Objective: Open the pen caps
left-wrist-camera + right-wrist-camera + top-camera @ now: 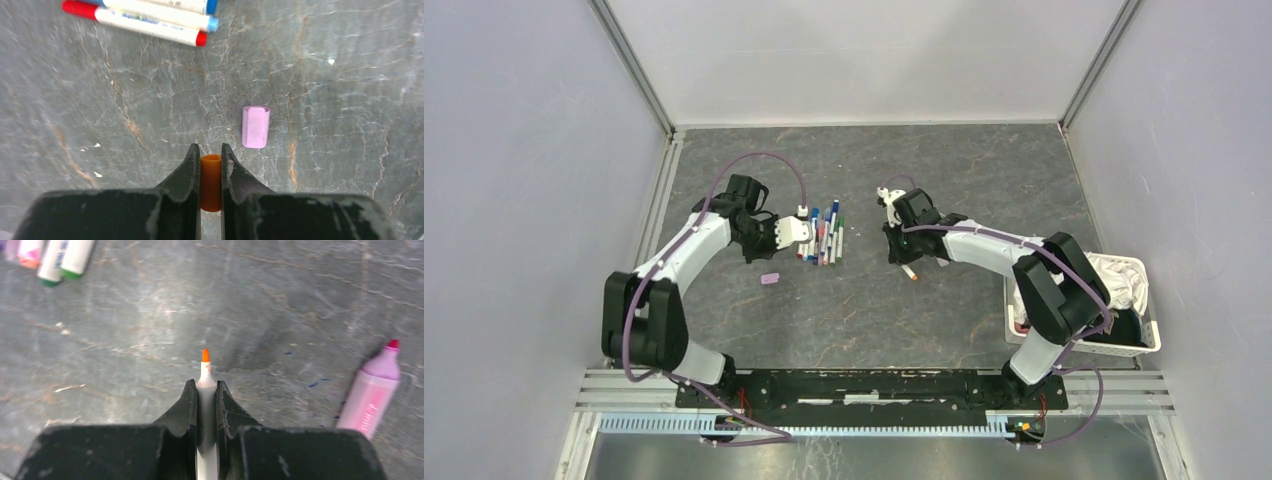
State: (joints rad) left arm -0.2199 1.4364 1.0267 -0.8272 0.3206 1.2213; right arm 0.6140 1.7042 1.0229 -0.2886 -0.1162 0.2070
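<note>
My left gripper (210,150) is shut on a small orange pen cap (210,180), well above the table; in the top view it (756,258) hangs left of the pen pile (824,236). A lilac cap (255,126) lies loose just ahead and to the right of it, also seen from above (770,279). My right gripper (205,385) is shut on a slim white pen with its orange tip (205,356) bare; in the top view this gripper (904,262) is at mid-table. A thick pink marker (372,392), uncapped, lies to its right.
Capped white pens lie side by side at the far edge of the left wrist view (150,22) and at the right wrist view's top left (55,257). A white basket (1146,340) with cloth stands at the right by the right arm's base.
</note>
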